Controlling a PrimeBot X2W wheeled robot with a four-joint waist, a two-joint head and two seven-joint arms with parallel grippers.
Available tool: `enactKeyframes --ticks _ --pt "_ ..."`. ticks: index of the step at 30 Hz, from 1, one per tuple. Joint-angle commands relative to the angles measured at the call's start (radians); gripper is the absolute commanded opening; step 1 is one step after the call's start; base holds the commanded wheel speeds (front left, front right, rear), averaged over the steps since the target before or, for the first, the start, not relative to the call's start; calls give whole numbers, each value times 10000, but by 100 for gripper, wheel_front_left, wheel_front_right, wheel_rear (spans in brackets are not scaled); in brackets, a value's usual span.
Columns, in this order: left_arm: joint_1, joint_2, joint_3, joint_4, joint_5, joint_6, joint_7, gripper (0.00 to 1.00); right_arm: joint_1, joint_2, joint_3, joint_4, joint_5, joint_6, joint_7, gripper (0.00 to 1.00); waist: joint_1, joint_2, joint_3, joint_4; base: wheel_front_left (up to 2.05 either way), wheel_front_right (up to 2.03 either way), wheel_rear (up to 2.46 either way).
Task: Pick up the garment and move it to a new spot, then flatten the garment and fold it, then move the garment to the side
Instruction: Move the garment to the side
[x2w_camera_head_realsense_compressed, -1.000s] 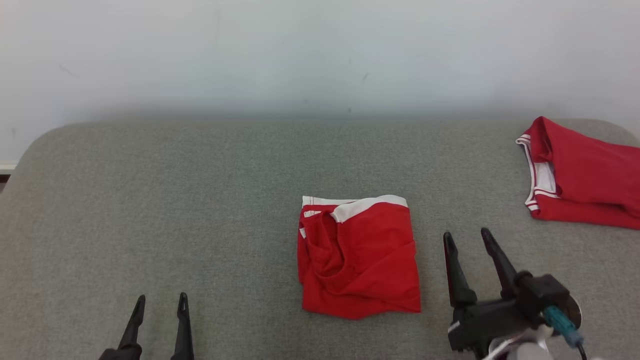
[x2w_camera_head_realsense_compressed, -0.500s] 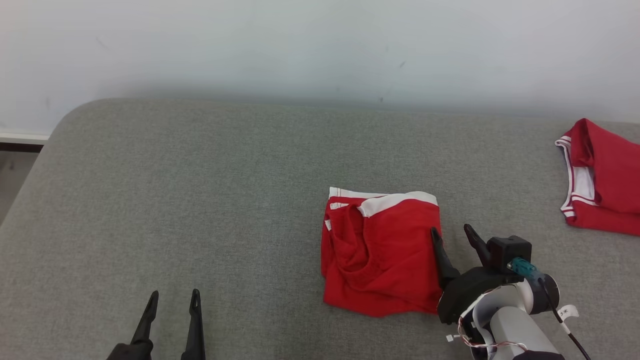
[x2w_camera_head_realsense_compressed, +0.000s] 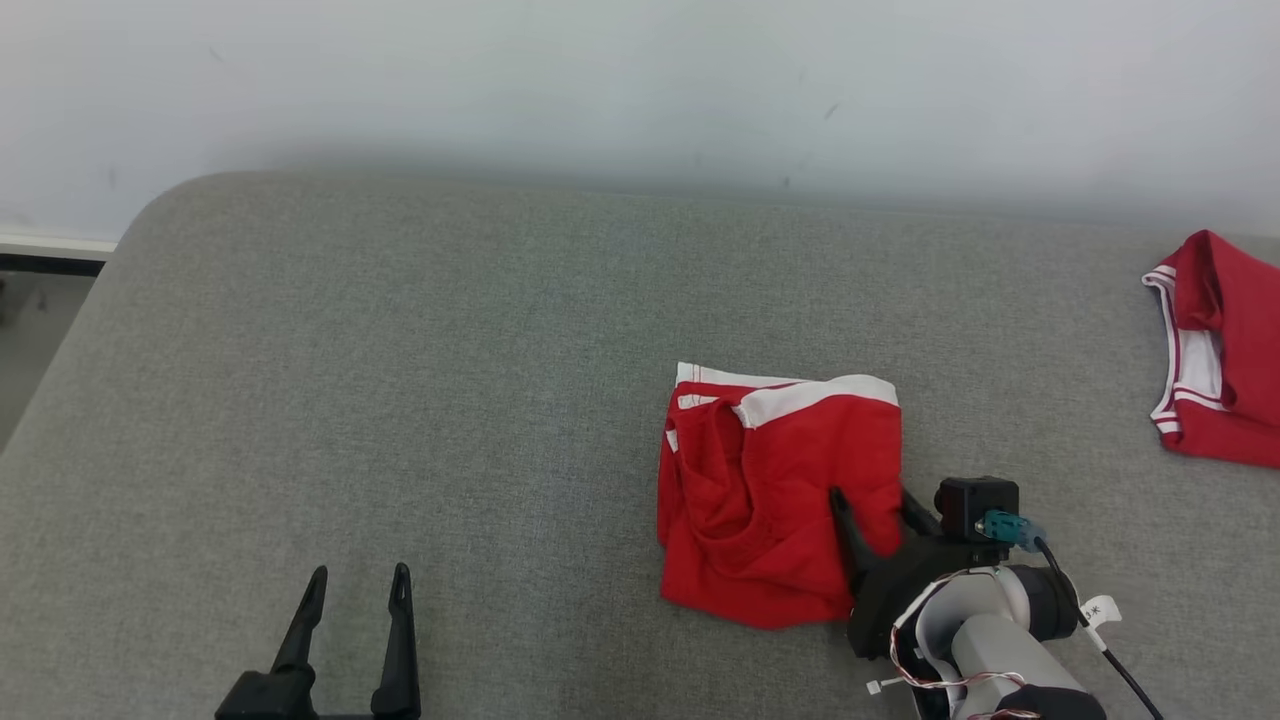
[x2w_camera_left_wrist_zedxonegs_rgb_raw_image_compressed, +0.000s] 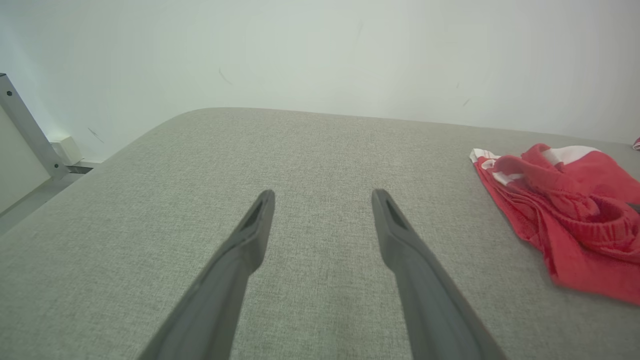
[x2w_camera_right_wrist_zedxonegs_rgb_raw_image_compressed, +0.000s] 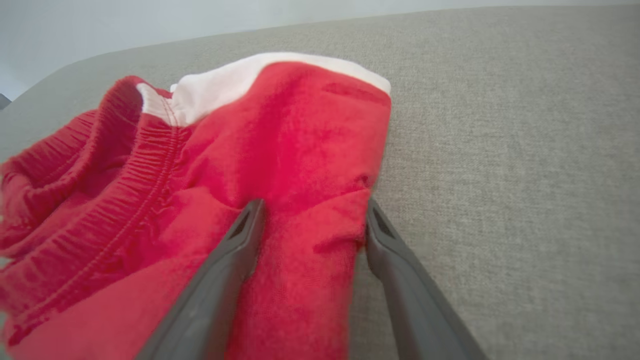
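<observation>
- The left gripper (x2w_camera_head_realsense_compressed: 360, 572), jaws spread wide and holding nothing, hangs over the grey tabletop (x2w_camera_head_realsense_compressed: 400, 350) at lower left.
- The folded red garment (x2w_camera_head_realsense_compressed: 760, 480), trimmed in white, lies right of centre.
- The right gripper (x2w_camera_head_realsense_compressed: 870, 497), jaws wide, straddles the garment's right edge without clamping it.
- The white tag (x2w_camera_head_realsense_compressed: 1097, 610) on its cable carries marks too small to read.
- A second red piece (x2w_camera_head_realsense_compressed: 1225, 350) lies at the far right.

On my right claw (x2w_camera_head_realsense_compressed: 868, 497) I see long dark tapered fingers (x2w_camera_right_wrist_zedxonegs_rgb_raw_image_compressed: 220, 285), a black box (x2w_camera_head_realsense_compressed: 975, 503) with a teal plug (x2w_camera_head_realsense_compressed: 1003, 525), a black cable (x2w_camera_head_realsense_compressed: 1122, 672), a white tag (x2w_camera_head_realsense_compressed: 1097, 610) and a pale forearm (x2w_camera_head_realsense_compressed: 990, 645); my left claw (x2w_camera_head_realsense_compressed: 360, 570) looks alike
</observation>
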Motion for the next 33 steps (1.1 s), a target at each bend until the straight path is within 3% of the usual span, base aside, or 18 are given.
enactKeyframes --ticks 1,2,3,11,19,28,33 --pt "-173 -9 -28 10 -96 11 -21 100 -106 13 45 63 61 -21 -19 38 -1 0 35 27 0 0 0" --pt "-195 -9 -47 6 -112 22 -21 100 -151 15 107 144 122 -21 -12 3 -1 0 55 40 0 0 0" --pt "-192 -9 -52 1 -127 32 -21 100 -207 16 148 246 181 -21 18 0 -1 0 71 49 0 0 0" --pt "-221 -9 -55 -40 -157 80 -21 100 -632 -255 52 806 282 -24 -118 0 -1 0 214 35 0 0 0" --pt "-198 -9 42 -109 -153 139 -21 100 -1098 -808 575 662 0 -24 -476 0 -1 0 270 -164 0 0 0" --pt "-366 -9 71 -297 -129 71 -21 100 -2073 -1914 1776 63 -150 -24 -60 0 -1 0 577 -568 0 0 0" --pt "-648 -9 -7 -447 -127 17 -21 100 -2812 -2953 2321 -425 126 -24 346 0 -1 0 1079 -750 0 0 0"
